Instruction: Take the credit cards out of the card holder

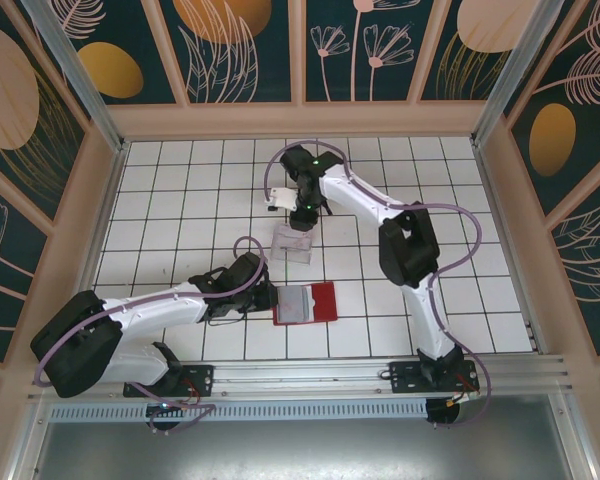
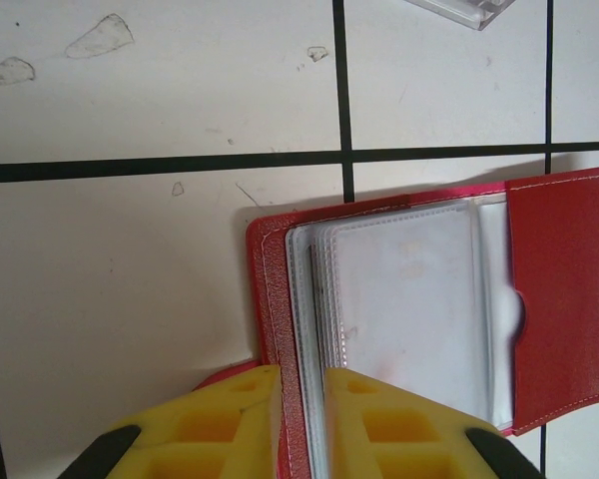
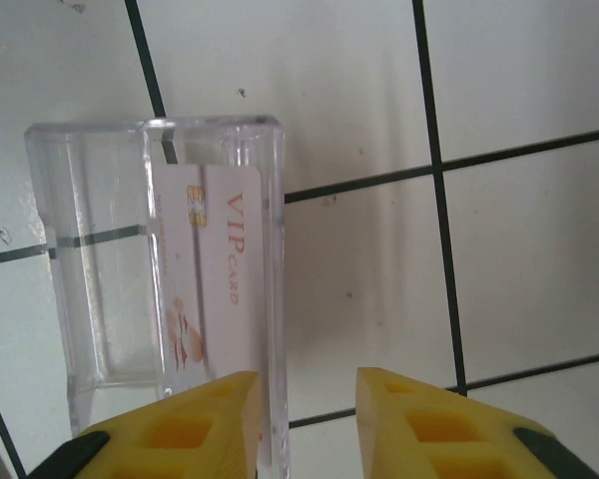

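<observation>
Pinching the card holder point(image 2: 564, 299) at its left cover edge, the left gripper point(image 2: 299, 394) had its jaws nearly closed, with the red cover and the first sleeves between the pads. The holder lay open and flat, just toward the near edge from the centre of the worktop point(image 1: 180, 190), red flap to the right.

The right gripper point(image 3: 306, 399) hung over the clear box point(image 3: 100, 249) at mid-worktop, jaws well apart and gripping nothing. The box's wall sat just inside the gap. One credit card point(image 3: 220, 279) stood on edge inside that box, beside one wall.

The sleeves point(image 2: 409, 299) looked cloudy, so it couldn't be told whether any held cards.

Judgement: the cards are probably light, stiff, slick and thin. They'd slide out of plastic sleeves easily but give little to grab. Best hold is likely the exposed short edge at the sleeve mouth, pads across the faces. The holder is light and floppy and would likely lift with a card unless pinned.
</observation>
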`<state>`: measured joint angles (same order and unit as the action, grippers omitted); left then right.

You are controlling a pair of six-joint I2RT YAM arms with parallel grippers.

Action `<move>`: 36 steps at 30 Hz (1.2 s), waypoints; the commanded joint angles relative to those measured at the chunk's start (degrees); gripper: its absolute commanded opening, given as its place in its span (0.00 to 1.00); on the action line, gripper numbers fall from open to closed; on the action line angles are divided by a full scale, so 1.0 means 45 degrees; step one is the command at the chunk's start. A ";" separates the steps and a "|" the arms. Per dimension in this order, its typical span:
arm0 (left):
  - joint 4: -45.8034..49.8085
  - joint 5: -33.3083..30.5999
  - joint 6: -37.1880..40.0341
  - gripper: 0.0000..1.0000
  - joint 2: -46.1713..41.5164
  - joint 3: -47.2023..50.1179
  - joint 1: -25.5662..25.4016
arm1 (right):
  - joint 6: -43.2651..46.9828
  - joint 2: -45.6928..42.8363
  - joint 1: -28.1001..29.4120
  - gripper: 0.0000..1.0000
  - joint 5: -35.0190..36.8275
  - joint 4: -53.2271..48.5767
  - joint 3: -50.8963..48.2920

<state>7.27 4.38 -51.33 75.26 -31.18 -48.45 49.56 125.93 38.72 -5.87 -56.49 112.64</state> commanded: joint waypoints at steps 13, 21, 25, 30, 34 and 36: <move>0.0006 -0.0002 0.0127 0.21 0.0030 -0.0161 -0.0006 | -0.0608 -0.1366 -0.0181 0.40 0.0598 0.1498 -0.2240; 0.0087 -0.0036 0.0127 0.21 -0.0068 -0.0175 0.0002 | -0.0609 -0.1087 -0.0369 0.40 0.1290 0.1966 -0.2307; 0.0087 -0.0017 0.0134 0.21 -0.0086 -0.0181 -0.0013 | -0.0530 -0.1027 -0.0421 0.40 0.1441 0.2139 -0.2214; 0.0138 -0.0046 0.0138 0.21 -0.0190 -0.0205 -0.0006 | -0.0554 -0.1083 -0.0412 0.40 0.1441 0.2364 -0.1897; 0.0199 -0.0161 0.0155 0.21 -0.0318 -0.0254 -0.0015 | -0.1311 -0.1555 -0.0378 0.40 0.0779 0.2515 -0.1701; 0.0260 -0.0229 0.0200 0.21 -0.0377 -0.0350 -0.0007 | -0.2336 -0.2134 -0.0431 0.41 0.0294 0.3021 -0.1999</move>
<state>7.33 4.34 -51.29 74.91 -31.20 -48.45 44.82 120.33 37.06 -1.37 -45.76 103.11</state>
